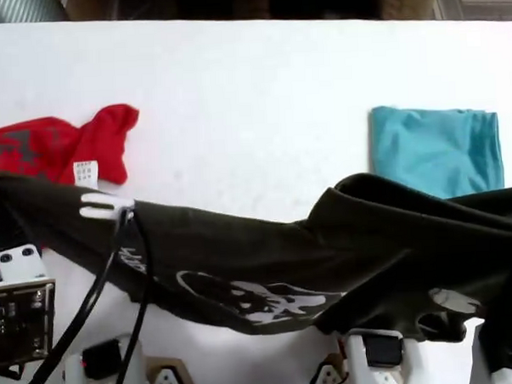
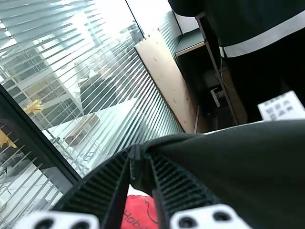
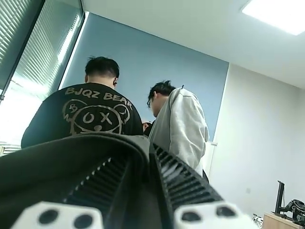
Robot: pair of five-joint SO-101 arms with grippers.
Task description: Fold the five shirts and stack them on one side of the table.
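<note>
Crumpled red cotton shirt (image 1: 59,150) lies left on the white tabletop (image 1: 251,82). The left claw (image 2: 141,164) and right claw (image 3: 147,162) each pinch an end of a black printed shirt (image 1: 267,259) stretched in the air. Folded teal shirt (image 1: 437,150) sits right; the sagging black cloth could drag it undone.

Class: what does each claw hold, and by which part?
The black shirt: left claw pinches a fabric edge at one end, right claw at the other.
</note>
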